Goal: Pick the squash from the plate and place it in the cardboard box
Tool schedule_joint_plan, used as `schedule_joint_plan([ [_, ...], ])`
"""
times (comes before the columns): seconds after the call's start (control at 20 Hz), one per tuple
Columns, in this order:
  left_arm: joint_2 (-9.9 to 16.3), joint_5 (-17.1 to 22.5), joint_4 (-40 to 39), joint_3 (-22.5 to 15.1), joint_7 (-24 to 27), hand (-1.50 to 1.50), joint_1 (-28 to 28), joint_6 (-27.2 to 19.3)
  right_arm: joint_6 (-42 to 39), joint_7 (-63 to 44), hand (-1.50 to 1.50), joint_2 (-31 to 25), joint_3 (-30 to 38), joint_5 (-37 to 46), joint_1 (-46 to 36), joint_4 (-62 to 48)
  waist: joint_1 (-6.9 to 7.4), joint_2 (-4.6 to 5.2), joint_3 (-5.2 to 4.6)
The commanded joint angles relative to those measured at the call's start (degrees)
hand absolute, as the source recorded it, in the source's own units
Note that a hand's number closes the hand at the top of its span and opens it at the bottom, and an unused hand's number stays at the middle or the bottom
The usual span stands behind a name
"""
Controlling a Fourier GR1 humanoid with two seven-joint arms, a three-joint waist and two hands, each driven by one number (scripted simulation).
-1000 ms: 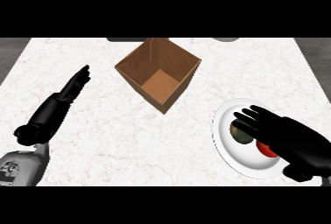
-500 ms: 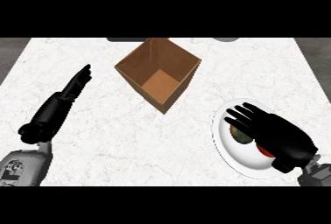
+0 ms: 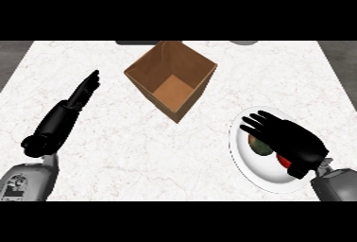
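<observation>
Now | my right robot hand (image 3: 289, 141) hovers released, fingers spread, over squash (image 3: 260, 145) on plate (image 3: 245, 163) | risk: it closes on the red item (image 3: 284, 161) beside it instead | box (image 3: 171, 79) well apart | left robot hand (image 3: 78, 97) hovers released above tabletop (image 3: 140, 156)

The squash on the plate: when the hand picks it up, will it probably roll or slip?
The squash looks rounded and smooth, so it may roll across the plate if nudged. It seems solid, so probably stiff rather than squashy. The right hand covers much of it, fingers spread, so its full shape is uncertain.
</observation>
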State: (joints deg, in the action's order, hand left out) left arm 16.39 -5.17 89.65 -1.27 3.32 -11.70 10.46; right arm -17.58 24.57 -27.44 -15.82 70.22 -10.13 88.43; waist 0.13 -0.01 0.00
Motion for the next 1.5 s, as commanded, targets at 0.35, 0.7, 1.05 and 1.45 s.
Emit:
schedule_joint_plan([
  [0.35, -3.07, -3.33, -3.41, 0.81, 1.53, 0.00, -2.50, 0.60, 4.17, 1.02, -1.50, 3.88, 3.48, 6.74, -4.08, -10.34, -0.09, 0.04, 0.00],
  [0.7, -2.26, -2.72, 0.80, 2.52, -1.43, 0.00, -0.27, 2.34, 11.74, 6.23, 1.50, 6.08, 2.76, 9.57, -5.92, -21.66, 0.23, 0.08, 0.02],
  [1.05, -3.93, -4.17, -5.80, 2.15, 2.20, 0.00, -2.61, 2.07, 20.69, 10.70, 1.50, 8.56, 2.28, 9.02, -4.61, -18.39, -0.31, 0.10, 0.00],
  [1.45, -3.96, -3.90, -1.74, 1.07, 1.18, 0.00, -1.36, 3.57, 11.05, -6.82, 1.50, 26.70, -5.65, 10.26, -11.34, -18.23, 2.86, 0.42, -0.08],
])
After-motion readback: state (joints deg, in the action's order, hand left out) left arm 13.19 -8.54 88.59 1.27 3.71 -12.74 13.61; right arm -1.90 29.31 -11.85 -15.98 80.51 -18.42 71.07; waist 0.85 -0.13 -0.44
